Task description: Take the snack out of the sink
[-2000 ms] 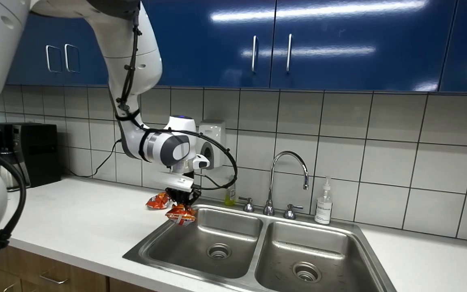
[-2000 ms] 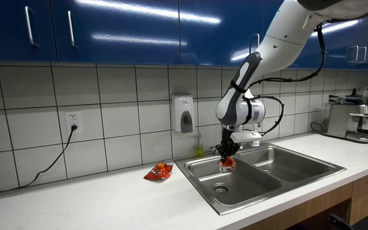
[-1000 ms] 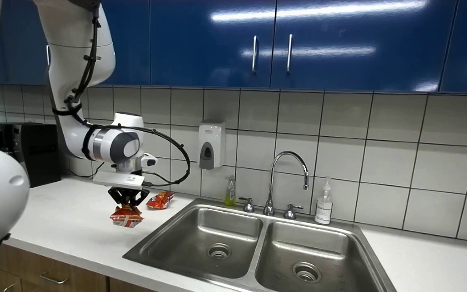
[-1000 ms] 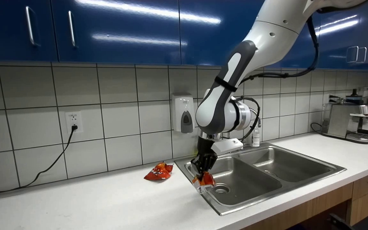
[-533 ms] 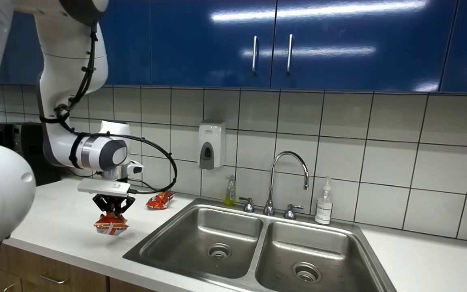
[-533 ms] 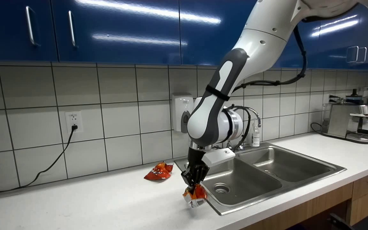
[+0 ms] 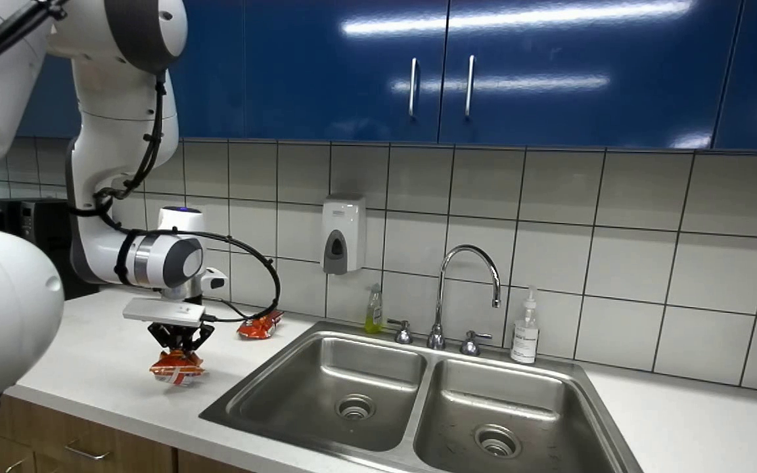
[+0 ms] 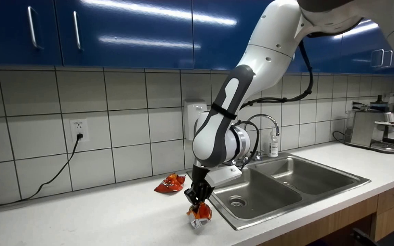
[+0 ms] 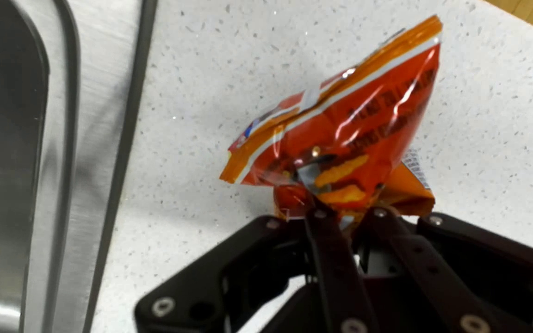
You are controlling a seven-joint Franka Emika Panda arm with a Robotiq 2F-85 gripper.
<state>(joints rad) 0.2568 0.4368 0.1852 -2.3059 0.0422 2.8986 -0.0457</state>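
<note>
The snack, a crinkly red and orange packet, hangs from my gripper in both exterior views (image 7: 178, 370) (image 8: 201, 216). It fills the middle of the wrist view (image 9: 354, 134). My gripper (image 7: 181, 348) points down, its fingers pinched on the packet's gathered middle. The gripper also shows in an exterior view (image 8: 197, 205) and the wrist view (image 9: 347, 219). The packet is over the white counter beside the sink, very low; whether it touches the counter I cannot tell. The double-basin steel sink (image 7: 247, 394) also shows in an exterior view (image 8: 219, 209); no packet lies in it.
Another red packet (image 8: 170, 183) lies on the counter (image 8: 115, 212) near the tiled wall, behind my gripper. A chrome faucet (image 7: 441, 295) stands behind the sink. A green soap bottle (image 7: 373, 312) and a clear pump bottle (image 7: 524, 335) flank it. Blue cabinets (image 7: 345, 72) hang above.
My gripper has carried the snack from above the sink's edge to over the counter. It has also come lower, sinking slightly more in the last half second. The other packet has not moved.
</note>
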